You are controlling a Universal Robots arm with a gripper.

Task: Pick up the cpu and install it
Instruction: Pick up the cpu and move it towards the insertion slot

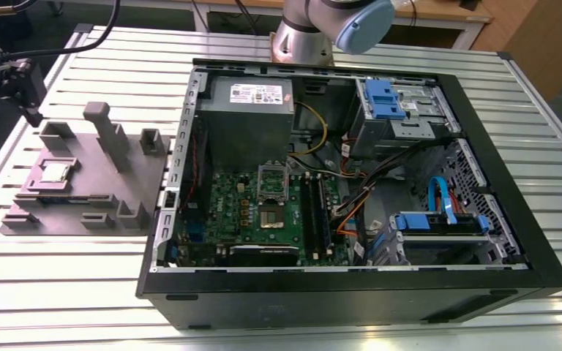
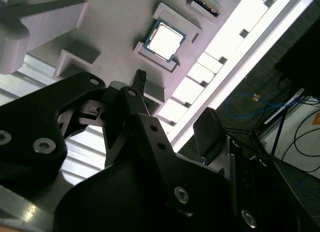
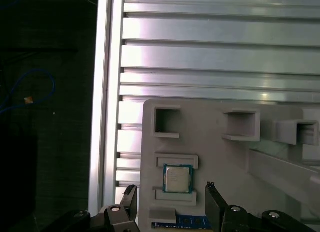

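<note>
The cpu [image 1: 55, 172] is a small square chip with a silvery top. It lies flat in a shallow pocket of a grey fixture block [image 1: 115, 183] at the exterior view's left. Both wrist views show it too, the cpu [image 3: 177, 179] [image 2: 165, 39] framed by low grey walls. My gripper [image 3: 171, 194] [image 2: 175, 102] hangs above it, open, one black finger [image 3: 130, 198] to each side and clear of the chip. In the exterior view the gripper [image 1: 27, 102] is over the table's left edge. The motherboard's socket [image 1: 272, 194] sits inside the open computer case.
The black case [image 1: 359, 292] fills the table's middle, with a grey power supply [image 1: 246, 110], blue drive brackets [image 1: 383, 99] and loose cables. Tall grey posts [image 1: 105, 135] rise from the fixture. The slatted aluminium table's edge [image 3: 105, 92] runs close by the cpu, with dark floor beyond.
</note>
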